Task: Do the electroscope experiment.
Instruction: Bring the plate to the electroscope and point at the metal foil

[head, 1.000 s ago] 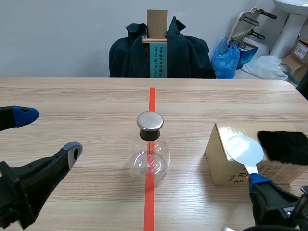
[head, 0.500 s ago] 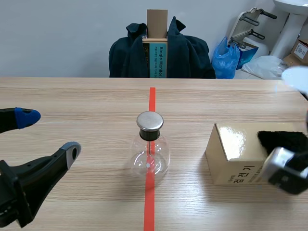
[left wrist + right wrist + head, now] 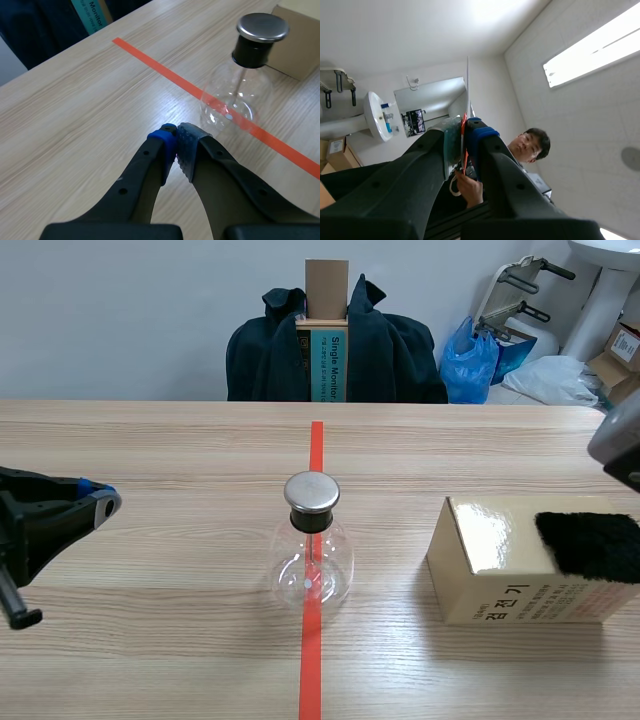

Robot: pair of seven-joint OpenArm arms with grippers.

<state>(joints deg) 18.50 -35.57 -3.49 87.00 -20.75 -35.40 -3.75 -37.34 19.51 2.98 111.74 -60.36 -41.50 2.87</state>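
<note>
Electroscope: a clear glass flask (image 3: 312, 565) with a black neck and a round metal cap (image 3: 312, 491) stands upright at the middle of the wooden table (image 3: 180, 440), on the orange-red tape line (image 3: 316, 450). A thin rod hangs inside it.

Left gripper: the left gripper (image 3: 97, 502) sits low at the table's left side, well apart from the flask. Its blue and grey pads are pressed together with nothing between them. In the left wrist view the flask stands ahead of it and to one side.

Right gripper: the right gripper (image 3: 465, 136) points up toward the ceiling. It is clamped on a thin white plate (image 3: 464, 120) with a red grip, seen edge-on. In the scene view only a part of that arm shows, at the right edge above the box.

Box: a glossy tan carton (image 3: 500, 580) rests on the table right of the flask, not touching it.

Fur: a black furry pad (image 3: 592, 545) lies on top of the carton.

Person: a hand (image 3: 470, 189) shows beyond the right gripper's fingers.

Background: a chair draped with a dark jacket (image 3: 270, 360) stands behind the table, with a blue bag (image 3: 468, 360) beside it.
</note>
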